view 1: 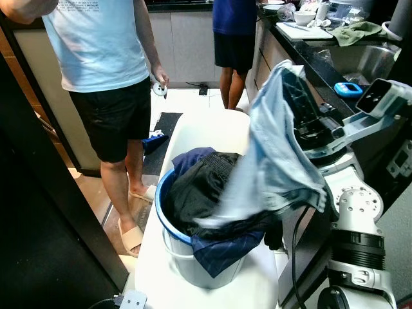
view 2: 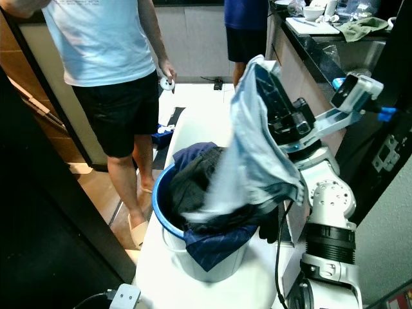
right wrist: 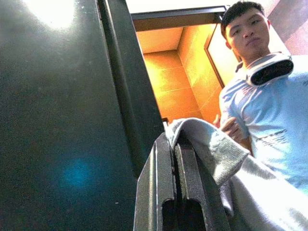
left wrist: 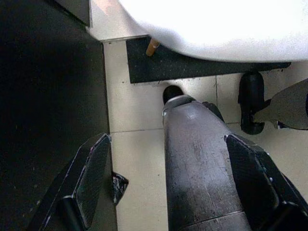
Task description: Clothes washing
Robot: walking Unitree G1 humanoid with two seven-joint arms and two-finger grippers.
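Hanging lengthwise from the right claw (view 2: 257, 64), clenched on its top edge, the pale blue garment (view 2: 254, 151) trails down-left into the blue laundry bucket (view 2: 161, 199) on the white desk (view 2: 212, 125); left claw (left wrist: 168, 178) idle, released, high above the floor.

Hanging denim garment (view 1: 277, 141) blocks bucket (view 1: 168, 212) right side; person (view 1: 106, 71) crowds left.
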